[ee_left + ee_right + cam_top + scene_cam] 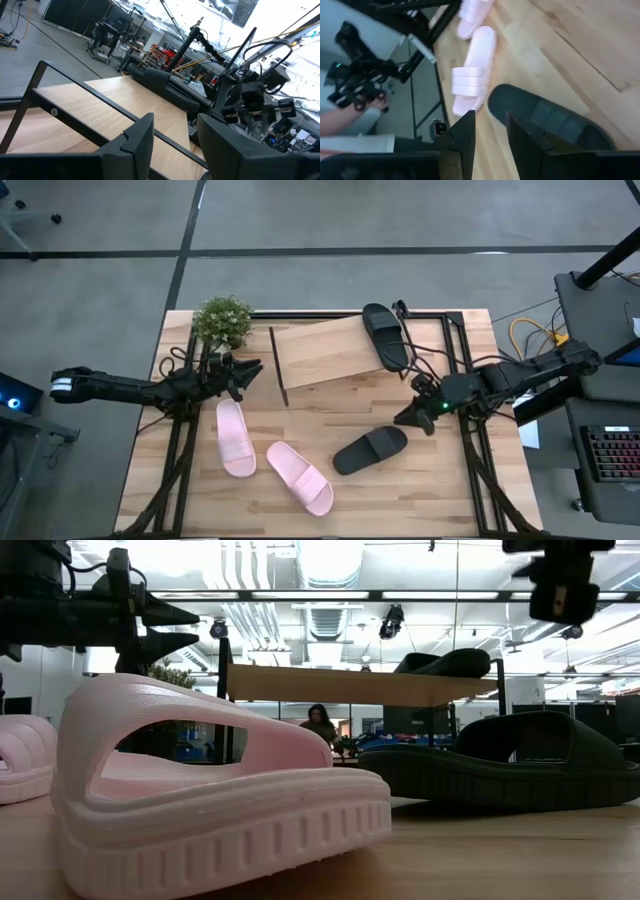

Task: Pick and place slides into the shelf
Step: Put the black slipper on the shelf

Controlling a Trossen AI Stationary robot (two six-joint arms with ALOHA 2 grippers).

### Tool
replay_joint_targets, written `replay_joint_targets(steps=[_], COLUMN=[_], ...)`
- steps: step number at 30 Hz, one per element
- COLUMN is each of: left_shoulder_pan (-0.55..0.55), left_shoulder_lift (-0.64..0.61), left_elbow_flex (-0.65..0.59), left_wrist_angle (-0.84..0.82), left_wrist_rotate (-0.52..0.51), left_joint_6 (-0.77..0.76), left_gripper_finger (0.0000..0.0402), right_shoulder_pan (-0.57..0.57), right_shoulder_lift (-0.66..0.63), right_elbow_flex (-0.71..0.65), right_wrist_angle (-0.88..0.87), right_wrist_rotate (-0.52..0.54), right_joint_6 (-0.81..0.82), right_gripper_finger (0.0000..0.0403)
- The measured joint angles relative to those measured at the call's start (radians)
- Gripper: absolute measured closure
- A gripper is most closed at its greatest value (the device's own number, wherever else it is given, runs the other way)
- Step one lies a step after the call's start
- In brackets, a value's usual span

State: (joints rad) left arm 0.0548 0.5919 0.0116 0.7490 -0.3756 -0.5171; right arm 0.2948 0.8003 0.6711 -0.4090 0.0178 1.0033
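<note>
- The shelf point(330, 352) sits in the upper middle of the high view, a slanted light wood board on a thin black rod frame, resting on the wooden table point(400, 500).
- One black slide point(385, 335) lies on the shelf at its right end, toward the upper right of the board.
- In the low view the same shelf point(350, 685) shows as a pale band across the middle, with the black slide point(445, 663) on top near its right end.
- The second black slide point(370, 450) lies on the table, lower right of centre, well apart from the shelf.
- Two pink slides lie lower left of centre: one pink slide point(235, 437) runs up and down the frame, the other pink slide point(300, 477) lies slanted just to its right.
- The right gripper point(415, 417) hangs just beside the upper right end of the black slide on the table; its wrist view shows its fingers point(462, 135) a narrow gap apart, holding nothing, with that slide point(555, 120) below them.
- The left gripper point(248, 370) hovers left of the shelf's left edge, above the upright pink slide; its fingers point(140, 140) stand apart and empty.
- A small potted plant point(222, 320) stands at the table's upper left, beside the left arm.
- A person's hand point(375, 102) shows at the left edge of the right wrist view.
</note>
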Motion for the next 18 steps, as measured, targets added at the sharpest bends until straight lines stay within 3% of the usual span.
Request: replay_joint_targets(steps=[10,18], left_shoulder_pan=[0.0,0.0], left_shoulder_lift=[0.0,0.0], left_elbow_flex=[0.0,0.0], left_wrist_angle=[-0.005,-0.004], left_wrist_rotate=[0.0,0.0], left_joint_6=[0.0,0.0], left_gripper_finger=[0.0265,0.0265], right_shoulder_pan=[0.0,0.0], right_shoulder_lift=[-0.014,-0.013], right_elbow_flex=[-0.113,-0.168], right_wrist_angle=[0.002,0.004], right_wrist_rotate=[0.01,0.011], right_joint_6=[0.212,0.3], right_gripper_finger=[0.0289,0.0222])
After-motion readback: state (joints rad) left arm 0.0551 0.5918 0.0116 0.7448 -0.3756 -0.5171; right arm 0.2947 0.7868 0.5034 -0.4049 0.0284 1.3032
